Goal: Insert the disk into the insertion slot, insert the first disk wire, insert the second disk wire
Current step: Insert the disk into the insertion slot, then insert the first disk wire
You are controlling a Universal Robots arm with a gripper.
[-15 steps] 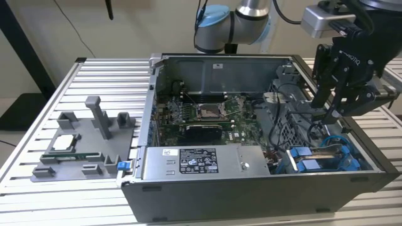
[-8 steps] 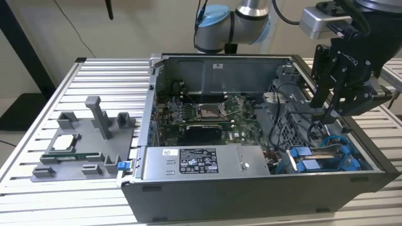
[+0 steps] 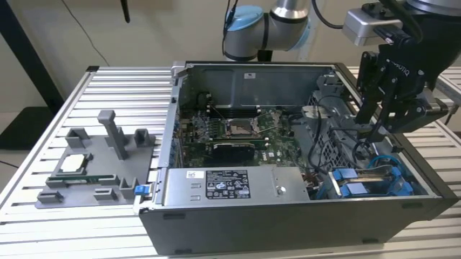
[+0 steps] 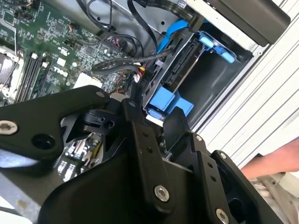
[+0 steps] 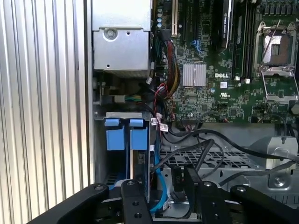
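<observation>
Standing by the slatted metal table [image 3: 108,81] and reading across the exterior view from its left, I see a grey fixture tray [image 3: 101,156] first. It carries a processor chip [image 3: 74,163] and, just beside that, a memory stick [image 3: 83,178]. Next comes the open computer case [image 3: 288,226], lying on its side, with the green motherboard [image 3: 216,127] deep inside. The silver power-supply box [image 3: 230,186] sits along the near wall. Towards the exterior view's right, the robot arm [image 3: 273,21] reaches down from above. Its black gripper [image 3: 372,130] hangs inside the case over the corner where the insertion slot [image 3: 392,181] lies, among loose black wires [image 5: 205,144]. A blue cable [image 3: 381,159] curls beside the slot. In the second wrist view the disk [image 4: 181,67] is seated on edge in that slot, and its bright blue carrier tabs [image 4: 163,100] stick out at the near end. In both wrist views the fingers [image 5: 135,200] stand apart with a clear gap between them, and I can make out nothing clamped in that gap. The fingertips hang close above the blue tabs, apart from them. A person's bare limb shows beyond the table's edge outside the case.
</observation>
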